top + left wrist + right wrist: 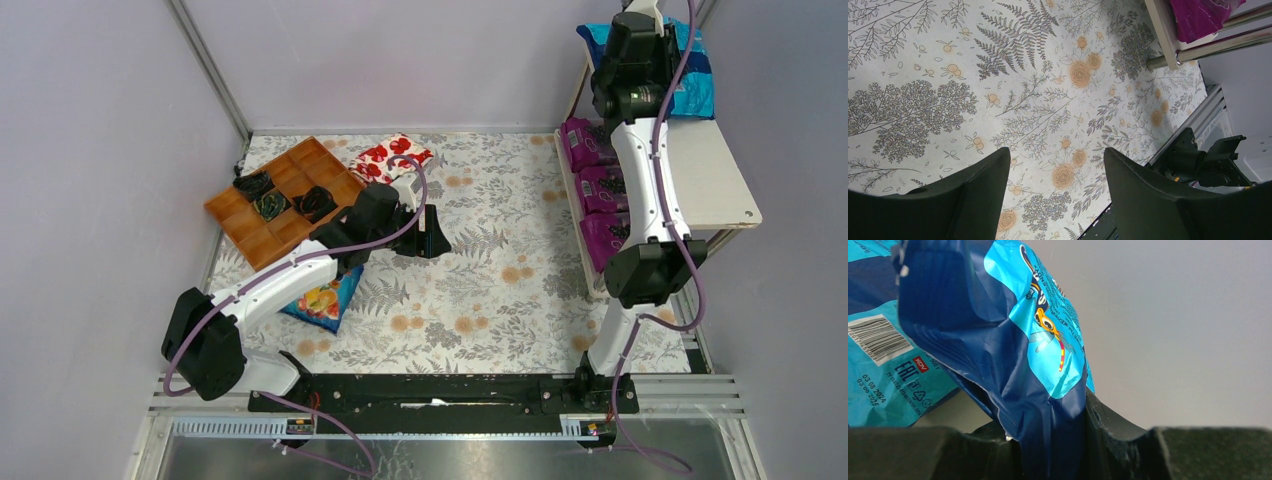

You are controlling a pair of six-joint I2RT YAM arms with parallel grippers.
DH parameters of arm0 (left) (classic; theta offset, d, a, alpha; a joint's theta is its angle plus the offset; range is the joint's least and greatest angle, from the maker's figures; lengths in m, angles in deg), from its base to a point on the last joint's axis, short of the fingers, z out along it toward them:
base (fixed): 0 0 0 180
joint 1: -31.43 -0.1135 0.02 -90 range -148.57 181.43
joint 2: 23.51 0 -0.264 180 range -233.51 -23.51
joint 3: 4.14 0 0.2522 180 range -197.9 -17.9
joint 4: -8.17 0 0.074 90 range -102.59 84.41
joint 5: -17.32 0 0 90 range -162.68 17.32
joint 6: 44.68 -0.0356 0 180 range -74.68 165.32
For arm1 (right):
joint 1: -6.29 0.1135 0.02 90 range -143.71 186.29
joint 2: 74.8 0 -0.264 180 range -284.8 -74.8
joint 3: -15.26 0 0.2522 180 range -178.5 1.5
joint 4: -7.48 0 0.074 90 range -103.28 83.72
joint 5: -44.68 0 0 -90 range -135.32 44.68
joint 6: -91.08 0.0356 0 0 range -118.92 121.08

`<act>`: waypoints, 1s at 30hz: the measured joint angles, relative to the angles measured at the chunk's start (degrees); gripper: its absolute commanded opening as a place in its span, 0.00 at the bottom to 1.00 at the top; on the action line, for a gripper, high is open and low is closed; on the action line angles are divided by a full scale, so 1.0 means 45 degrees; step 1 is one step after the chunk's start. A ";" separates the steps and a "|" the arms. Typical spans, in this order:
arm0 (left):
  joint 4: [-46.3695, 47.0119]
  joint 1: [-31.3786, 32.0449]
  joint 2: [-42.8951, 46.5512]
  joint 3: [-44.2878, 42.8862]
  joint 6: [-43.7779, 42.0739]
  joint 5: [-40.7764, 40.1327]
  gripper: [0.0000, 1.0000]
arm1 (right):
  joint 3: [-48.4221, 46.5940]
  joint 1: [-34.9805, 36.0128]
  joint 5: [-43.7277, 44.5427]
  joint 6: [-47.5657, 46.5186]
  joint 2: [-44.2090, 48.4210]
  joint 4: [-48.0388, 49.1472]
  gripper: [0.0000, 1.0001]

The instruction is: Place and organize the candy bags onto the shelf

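Blue candy bag [998, 330] pinched over shelf [712, 170] top tier: release risk

Right end effector [1053, 445] is closed on a crumpled edge of the bag, at the far end of the top board, beside a second blue bag [878, 365] lying there. Thin grip on glossy film: it could slip early, or land on its neighbour and slide off the edge. Left end effector [1056, 155] is wide, holding nothing, over the desk [500, 290]. Third blue bag [322, 300] lies on the desk under the left arm.
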 measured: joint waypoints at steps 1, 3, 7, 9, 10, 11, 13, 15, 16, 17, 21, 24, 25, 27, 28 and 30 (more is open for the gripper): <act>0.0005 0.0000 0.0000 0.0000 0.0000 0.0000 0.73 | -0.0073 0.0005 0.0000 0.0005 -0.0063 -0.0039 0.04; 0.0000 0.0000 0.0000 0.0000 0.0000 0.0000 0.73 | -0.0223 0.0015 0.0015 0.0005 -0.0228 -0.0083 0.05; 0.0000 0.0000 0.0005 0.0000 -0.0010 -0.0005 0.73 | -0.0534 0.0063 0.0044 0.0005 -0.0597 -0.0165 0.06; 0.0000 0.0000 0.0024 0.0010 -0.0010 -0.0010 0.73 | -0.0631 0.0102 0.0058 0.0000 -0.0763 -0.0170 0.07; 0.0000 0.0000 0.0039 0.0019 -0.0015 -0.0015 0.73 | -0.0680 0.0126 0.0083 0.0000 -0.0845 -0.0180 0.07; -0.0015 0.0000 0.0063 0.0029 -0.0019 -0.0019 0.73 | -0.0763 0.0160 0.0121 -0.0005 -0.0937 -0.0180 0.08; -0.0015 0.0000 0.0107 0.0029 -0.0053 -0.0058 0.73 | -0.0850 0.0209 0.0141 -0.0005 -0.1054 -0.0185 0.08; -0.0019 0.0000 0.0170 0.0029 -0.0063 -0.0121 0.74 | -0.0981 0.0257 0.0165 -0.0010 -0.1171 -0.0180 0.11; -0.0015 0.0000 0.0189 0.0029 -0.0063 -0.0146 0.73 | -0.1005 0.0277 0.0180 -0.0015 -0.1205 -0.0175 0.12; -0.0010 0.0000 0.0209 0.0029 -0.0063 -0.0155 0.74 | -0.1015 0.0291 0.0219 -0.0015 -0.1229 -0.0165 0.13; -0.0015 0.0000 0.0267 0.0029 -0.0083 -0.0194 0.74 | -0.1185 0.0335 0.0374 -0.0083 -0.1394 -0.0155 0.17; -0.0019 0.0000 0.0282 0.0034 -0.0102 -0.0209 0.74 | -0.1253 0.0364 0.0457 -0.0175 -0.1535 -0.0107 0.20; -0.0015 0.0000 0.0296 0.0044 -0.0102 -0.0214 0.74 | -0.1273 0.0374 0.0471 -0.0214 -0.1583 -0.0053 0.22; -0.0049 0.0000 0.0345 0.0053 -0.0102 -0.0219 0.74 | -0.1341 0.0384 0.0486 -0.0301 -0.1705 0.0010 0.28; -0.0044 0.0000 0.0364 0.0053 -0.0102 -0.0228 0.74 | -0.1345 0.0384 0.0486 -0.0311 -0.1744 0.0073 0.32; -0.0053 0.0000 0.0408 0.0058 -0.0102 -0.0238 0.74 | -0.1355 0.0393 0.0481 -0.0355 -0.1802 0.0131 0.44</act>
